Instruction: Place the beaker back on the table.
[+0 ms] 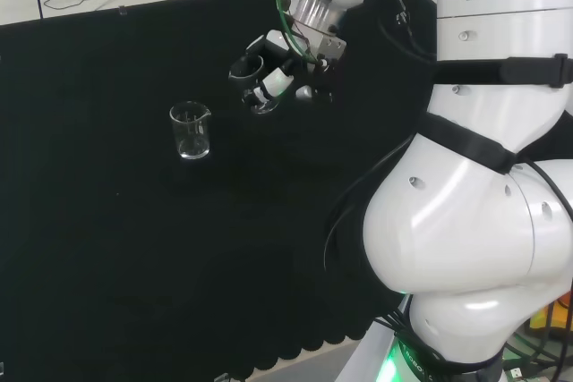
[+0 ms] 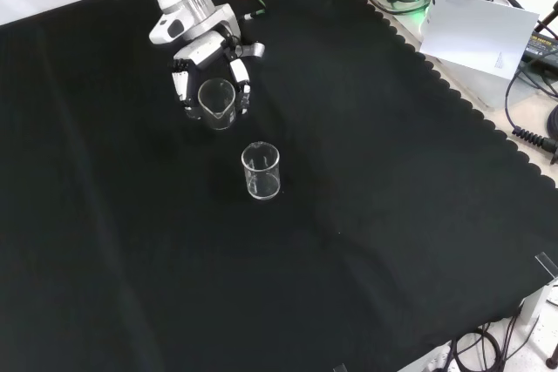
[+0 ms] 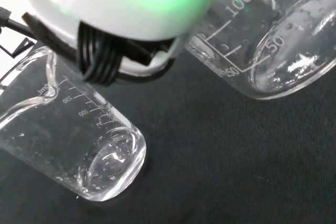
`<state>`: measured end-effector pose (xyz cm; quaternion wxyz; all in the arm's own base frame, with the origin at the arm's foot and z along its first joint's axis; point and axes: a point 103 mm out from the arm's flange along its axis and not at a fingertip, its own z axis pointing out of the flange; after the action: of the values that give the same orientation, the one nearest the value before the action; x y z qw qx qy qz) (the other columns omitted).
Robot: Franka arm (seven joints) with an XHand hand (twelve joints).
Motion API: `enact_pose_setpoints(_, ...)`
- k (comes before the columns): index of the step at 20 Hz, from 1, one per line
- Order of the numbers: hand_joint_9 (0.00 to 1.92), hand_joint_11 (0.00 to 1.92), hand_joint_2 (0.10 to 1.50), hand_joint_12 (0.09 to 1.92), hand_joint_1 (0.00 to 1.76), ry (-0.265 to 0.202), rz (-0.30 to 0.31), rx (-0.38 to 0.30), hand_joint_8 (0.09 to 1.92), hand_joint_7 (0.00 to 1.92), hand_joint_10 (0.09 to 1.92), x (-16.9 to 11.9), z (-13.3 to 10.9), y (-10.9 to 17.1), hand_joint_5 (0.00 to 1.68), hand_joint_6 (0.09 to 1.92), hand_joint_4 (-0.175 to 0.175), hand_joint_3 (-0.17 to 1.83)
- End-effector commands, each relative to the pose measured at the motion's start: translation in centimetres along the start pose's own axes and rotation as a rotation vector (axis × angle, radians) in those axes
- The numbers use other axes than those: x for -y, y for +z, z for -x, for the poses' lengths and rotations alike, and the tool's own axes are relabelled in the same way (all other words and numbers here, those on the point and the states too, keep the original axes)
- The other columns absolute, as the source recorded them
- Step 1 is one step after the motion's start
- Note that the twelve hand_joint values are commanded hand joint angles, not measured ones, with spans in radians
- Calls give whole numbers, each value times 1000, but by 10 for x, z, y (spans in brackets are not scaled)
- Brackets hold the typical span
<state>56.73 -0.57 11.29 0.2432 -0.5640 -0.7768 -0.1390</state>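
Above the cloth (image 2: 366, 215), fingers (image 2: 245, 91) grip a seemingly empty beaker (image 2: 217, 102).

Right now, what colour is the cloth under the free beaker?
Black, plainest in the front view: cloth, beaker.

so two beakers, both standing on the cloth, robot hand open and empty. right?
No. One beaker stands on the cloth; the robot hand is curled round the other beaker, as the front view shows.

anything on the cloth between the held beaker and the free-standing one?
Nothing: the front view shows bare black cloth between the beaker in the hand and the standing beaker.
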Motion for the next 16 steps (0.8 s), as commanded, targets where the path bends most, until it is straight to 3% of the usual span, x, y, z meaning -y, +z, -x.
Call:
enact_pose_setpoints(1,1493,1215,603,724,1315,-5,9,-26,729,1292,708,-4,6,19,1234,757,-175,760)
enact_pose_setpoints(11,1506,1222,604,711,1317,2,-21,-73,688,1310,663,-12,9,41,1252,719,-175,744)
enact_pose_setpoints(16,1525,1235,469,718,1335,-3,-4,-118,550,1488,605,-13,9,48,1249,738,-175,940)
